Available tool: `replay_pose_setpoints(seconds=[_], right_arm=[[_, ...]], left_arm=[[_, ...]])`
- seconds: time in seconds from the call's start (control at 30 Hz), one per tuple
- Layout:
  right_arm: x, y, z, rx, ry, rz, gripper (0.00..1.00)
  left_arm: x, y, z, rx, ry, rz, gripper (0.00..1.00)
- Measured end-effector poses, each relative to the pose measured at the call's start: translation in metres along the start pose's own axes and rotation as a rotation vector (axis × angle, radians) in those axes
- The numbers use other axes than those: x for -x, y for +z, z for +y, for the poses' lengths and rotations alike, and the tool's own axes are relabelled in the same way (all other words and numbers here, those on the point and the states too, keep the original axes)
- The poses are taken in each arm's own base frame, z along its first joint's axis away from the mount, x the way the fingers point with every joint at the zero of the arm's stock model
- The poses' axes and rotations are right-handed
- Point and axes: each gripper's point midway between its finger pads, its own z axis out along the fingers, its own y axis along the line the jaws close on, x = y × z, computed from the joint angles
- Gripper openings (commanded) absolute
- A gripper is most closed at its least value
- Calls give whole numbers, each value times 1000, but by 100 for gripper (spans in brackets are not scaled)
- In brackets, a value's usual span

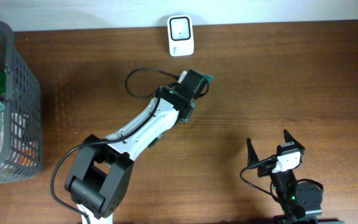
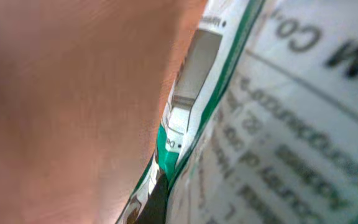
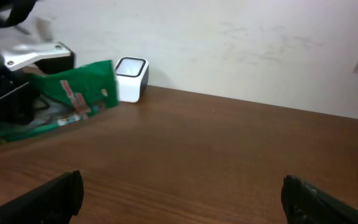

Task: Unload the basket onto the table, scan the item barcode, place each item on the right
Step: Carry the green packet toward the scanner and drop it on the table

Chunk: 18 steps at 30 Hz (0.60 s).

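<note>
The item is a green and white packet, held low over the table just in front of the white barcode scanner. My left gripper is shut on the packet, and only a green corner shows past it from above. In the left wrist view the packet's printed white face fills the right half of the picture, blurred and very close. The scanner stands against the back wall. My right gripper rests near the front edge, open and holding nothing, its dark fingertips wide apart.
A dark wire basket with several items in it stands at the table's left edge. The left arm's cable loops over the table behind the arm. A white wall runs along the back.
</note>
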Motion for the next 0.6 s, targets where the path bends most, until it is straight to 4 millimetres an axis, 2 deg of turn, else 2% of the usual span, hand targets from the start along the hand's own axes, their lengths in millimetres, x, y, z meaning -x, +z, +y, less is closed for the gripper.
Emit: replay_pose_setpoints(seconds=[0.1,0.17,0.3,0.33,0.37,0.43,0.47,0.6], right_arm=[[0,0,0,0,0,0,98],[0,0,0,0,0,0,98],[0,0,0,0,0,0,98],[0,0,0,0,0,0,98],[0,0,0,0,0,0,98],[0,0,0,0,0,0,98],[0,0,0,0,0,0,98],[0,0,0,0,0,0,98]], left_arm=[[-13,0,3,18,-201,50,0],[-17,0,-2,1,-402,72,0],[-13,2,-17,-43,-833,82,0],[-11,4,-20,-50,-882,78,8],[-10,8,-24,-56,-931,79,29],[-10,19,-31,-61,-994,85,82],[-13,24,-33,-54,-1009,95,99],[-6,31,-39,-81,-993,75,99]])
